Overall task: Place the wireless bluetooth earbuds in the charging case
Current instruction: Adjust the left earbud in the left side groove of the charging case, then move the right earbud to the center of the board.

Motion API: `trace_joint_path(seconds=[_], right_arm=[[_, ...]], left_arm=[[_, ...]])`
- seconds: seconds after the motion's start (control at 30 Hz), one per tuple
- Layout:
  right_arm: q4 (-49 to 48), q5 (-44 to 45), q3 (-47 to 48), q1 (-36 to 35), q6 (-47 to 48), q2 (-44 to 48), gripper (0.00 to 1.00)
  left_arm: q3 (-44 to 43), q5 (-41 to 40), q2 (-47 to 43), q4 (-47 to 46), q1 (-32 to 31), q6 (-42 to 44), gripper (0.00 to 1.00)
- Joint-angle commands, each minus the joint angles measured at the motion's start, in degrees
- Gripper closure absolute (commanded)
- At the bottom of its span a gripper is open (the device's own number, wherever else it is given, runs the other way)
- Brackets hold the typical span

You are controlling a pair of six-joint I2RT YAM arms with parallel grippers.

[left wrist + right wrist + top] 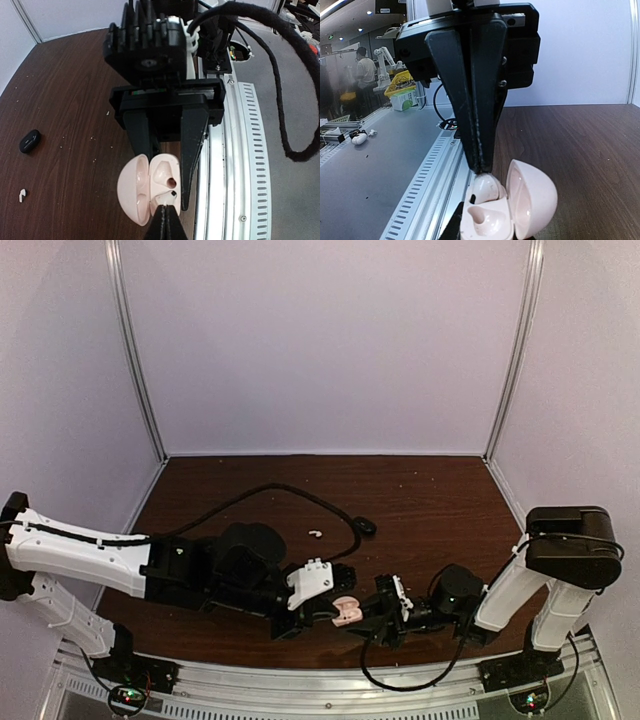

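A pale pink charging case [347, 612] [132, 192] [532, 200] is held with its lid open at the table's near edge. My right gripper [368, 618] [167, 172] [487, 232] is shut on its base, one finger on each side. One white earbud [167, 198] [495, 186] sits in a slot, and the slot beside it [167, 175] [487, 220] is empty. My left gripper [330, 602] [167, 211] [482, 171] is shut, and its joined tips touch that earbud. A second white earbud [315, 534] [21, 195] lies loose on the table farther back.
A small black oval object [367, 527] [30, 141] lies to the right of the loose earbud. A black cable [290, 495] [280, 75] loops over the table. The slotted metal rail [330, 690] [235, 150] [427, 180] runs right beside the case. White walls enclose the table.
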State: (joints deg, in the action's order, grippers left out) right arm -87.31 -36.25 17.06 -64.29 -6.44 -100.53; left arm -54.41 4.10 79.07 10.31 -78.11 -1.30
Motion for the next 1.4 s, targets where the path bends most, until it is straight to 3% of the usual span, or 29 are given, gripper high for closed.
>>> trace_joint_path(seconds=[0.0, 0.23, 0.33, 0.47, 0.57, 0.67, 0.83, 0.97, 1.13, 1.37], right_arm=[[-3.8, 0.1, 0.2, 0.2, -0.3, 2.8, 1.00], [-4.7, 1.8, -1.0, 0.7, -0.9, 3.6, 1.00], [-7.2, 2.7, -3.3, 2.3, -2.8, 3.5, 1.00], [-9.7, 3.3, -6.4, 4.2, -5.1, 4.5, 1.00], [-9.7, 5.0, -8.7, 4.9, -5.4, 6.4, 1.00], [-9.6, 5.8, -10.4, 5.2, -5.5, 8.2, 1.00], [-7.4, 6.2, -11.5, 5.7, -5.0, 11.2, 1.00], [-5.8, 5.2, -11.6, 6.0, -4.9, 13.1, 1.00], [-4.6, 4.9, -11.7, 6.2, -4.7, 14.3, 1.00], [-6.0, 4.0, -11.8, 6.4, -5.0, 13.5, 1.00]], left_arm=[[-0.6, 3.0, 2.3, -0.4, -0.3, 0.7, 1.00], [-1.1, -0.7, -0.2, -0.2, -0.3, 1.8, 0.94], [-0.9, -3.1, -4.2, -1.9, 0.8, 1.8, 0.79], [-1.0, 1.2, -7.7, -1.8, 8.2, 3.2, 0.60], [-2.3, 5.0, -7.1, -0.2, 16.4, 3.7, 0.56], [-5.6, 6.2, -1.4, 3.6, 23.7, 4.9, 0.52], [-16.9, 15.9, 13.1, 11.3, 32.5, 8.0, 0.47], [-28.4, 16.1, 25.0, 21.5, 34.2, 14.3, 0.45], [-39.9, 10.4, 36.7, 30.3, 35.1, 20.0, 0.45], [-48.6, 9.8, 46.4, 32.8, 36.5, 22.6, 0.43]])
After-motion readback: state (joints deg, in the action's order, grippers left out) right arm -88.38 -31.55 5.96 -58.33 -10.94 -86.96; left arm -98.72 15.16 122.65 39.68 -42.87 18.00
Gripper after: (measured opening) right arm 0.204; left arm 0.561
